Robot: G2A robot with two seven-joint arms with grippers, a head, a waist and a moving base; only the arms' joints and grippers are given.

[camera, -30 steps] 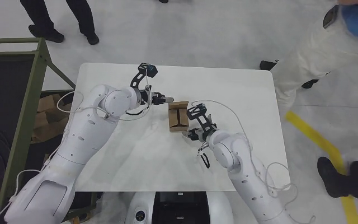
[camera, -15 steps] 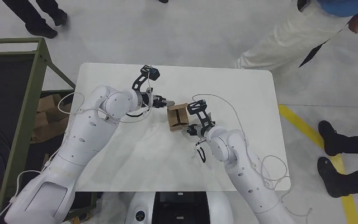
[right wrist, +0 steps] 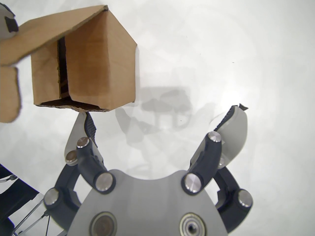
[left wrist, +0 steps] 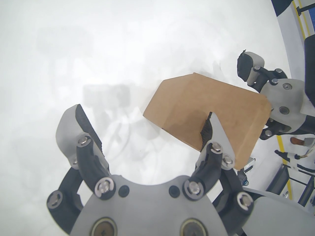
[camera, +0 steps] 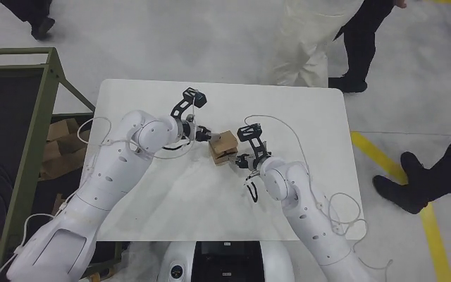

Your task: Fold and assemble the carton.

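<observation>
The brown corrugated cardboard carton [camera: 223, 146] stands partly folded near the middle of the white counter [camera: 303, 120], with one flap raised and a dark slit between two panels. The left hand [left wrist: 145, 116] is just beside the carton, spread wide and gripping nothing; one finger seems to touch the flap. The right hand [right wrist: 160, 115] is at the carton's opposite side, equally wide open and empty.

In the top view the carton [camera: 222, 146] stands on the table [camera: 303, 106], just left of the frame's centre; the left gripper [camera: 205, 134] is just beside its left side; the right gripper [camera: 242, 159] is at its lower right; a rack [camera: 49, 84] stands beside the table at the left edge.
</observation>
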